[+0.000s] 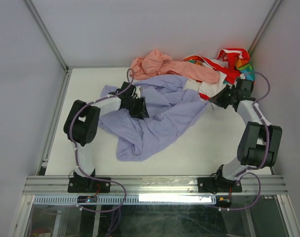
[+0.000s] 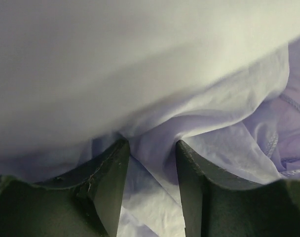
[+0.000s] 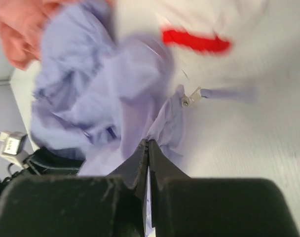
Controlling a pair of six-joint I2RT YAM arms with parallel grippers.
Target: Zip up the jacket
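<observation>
Lavender soft-fabric jacket [image 1: 160, 118] is lying crumpled under both arms, its small metal zipper pull [image 3: 192, 98] sitting just ahead and right of the right gripper [image 3: 148, 143], whose jaws are pinching together on the jacket's edge, while the left gripper [image 2: 152, 145] is holding its jaws apart around a fold.

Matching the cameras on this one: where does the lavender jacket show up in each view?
Top: the jacket sprawls across the middle of the picture.
Left wrist: it fills the frame, a fold inside the open left gripper.
Right wrist: left and centre, an edge pinched in the shut right gripper.
Shared landmark: the pink garment, behind the jacket from above, top-left in the right wrist view; absent from the left wrist.
</observation>
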